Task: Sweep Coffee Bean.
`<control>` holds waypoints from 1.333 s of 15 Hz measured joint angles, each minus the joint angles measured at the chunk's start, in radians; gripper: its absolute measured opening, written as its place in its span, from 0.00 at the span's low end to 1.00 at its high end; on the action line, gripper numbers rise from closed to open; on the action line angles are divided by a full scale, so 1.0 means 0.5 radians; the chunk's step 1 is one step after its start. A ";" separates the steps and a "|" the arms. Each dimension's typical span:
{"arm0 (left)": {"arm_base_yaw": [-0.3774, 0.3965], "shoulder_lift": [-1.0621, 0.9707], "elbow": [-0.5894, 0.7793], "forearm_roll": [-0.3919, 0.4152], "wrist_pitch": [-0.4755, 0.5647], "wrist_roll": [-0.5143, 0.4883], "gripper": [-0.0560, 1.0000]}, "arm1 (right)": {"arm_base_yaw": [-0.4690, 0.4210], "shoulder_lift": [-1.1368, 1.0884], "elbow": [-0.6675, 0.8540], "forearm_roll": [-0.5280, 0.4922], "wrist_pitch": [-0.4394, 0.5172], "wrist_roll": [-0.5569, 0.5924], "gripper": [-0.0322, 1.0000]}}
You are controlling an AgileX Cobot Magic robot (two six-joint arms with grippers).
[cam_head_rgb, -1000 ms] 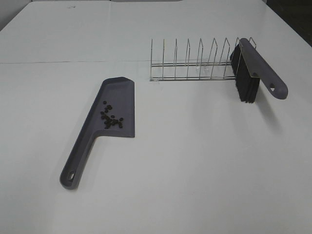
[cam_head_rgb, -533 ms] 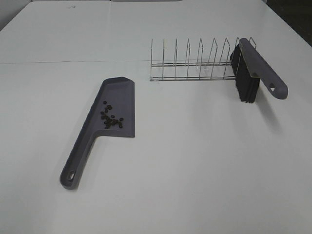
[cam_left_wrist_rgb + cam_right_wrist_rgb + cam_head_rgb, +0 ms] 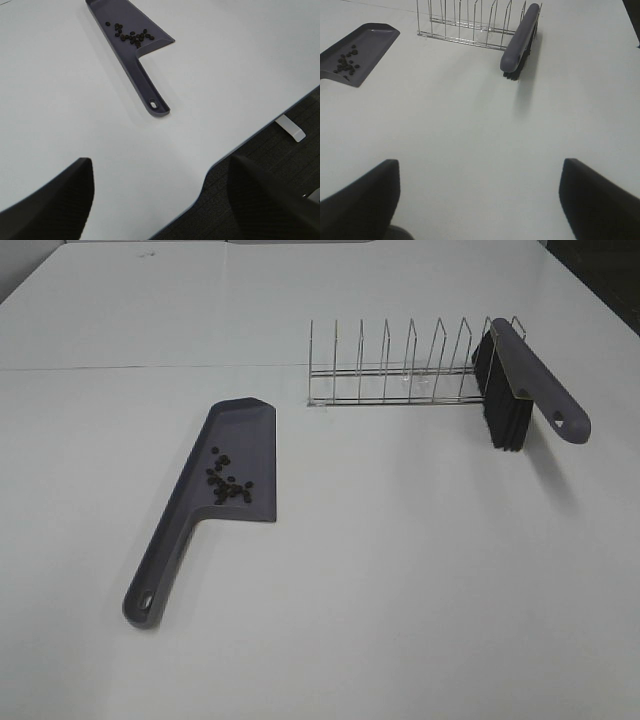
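Several tiny dark coffee beans [image 3: 227, 483] lie in a cluster in the grey dustpan [image 3: 240, 430], which lies flat on the white table with its handle [image 3: 158, 575] toward the front. They also show in the left wrist view [image 3: 131, 36] and the right wrist view [image 3: 347, 62]. The grey brush [image 3: 528, 375] with black bristles [image 3: 503, 410] leans in the right end of the wire rack [image 3: 400, 370]. My left gripper [image 3: 160, 200] is open and empty, well back from the dustpan handle [image 3: 150, 97]. My right gripper [image 3: 480, 200] is open and empty, well back from the brush [image 3: 519, 40].
The table's front edge [image 3: 220, 160] runs close to the left gripper, with dark floor [image 3: 270, 150] beyond it. The wire rack [image 3: 465, 22] stands at the back of the table.
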 joint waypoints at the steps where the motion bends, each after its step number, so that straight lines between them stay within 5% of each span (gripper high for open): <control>1: 0.000 0.000 0.000 0.000 0.000 0.000 0.69 | 0.000 0.000 0.000 0.000 0.000 0.000 0.74; 5: 0.106 0.000 0.000 -0.002 0.000 0.006 0.69 | 0.000 0.000 0.000 0.000 0.000 0.000 0.74; 10: 0.798 -0.214 0.000 -0.002 -0.002 0.006 0.69 | 0.000 0.000 0.000 0.000 0.000 0.000 0.74; 20: 0.836 -0.426 0.000 -0.002 0.000 0.006 0.69 | -0.062 0.000 0.000 0.000 0.000 0.000 0.74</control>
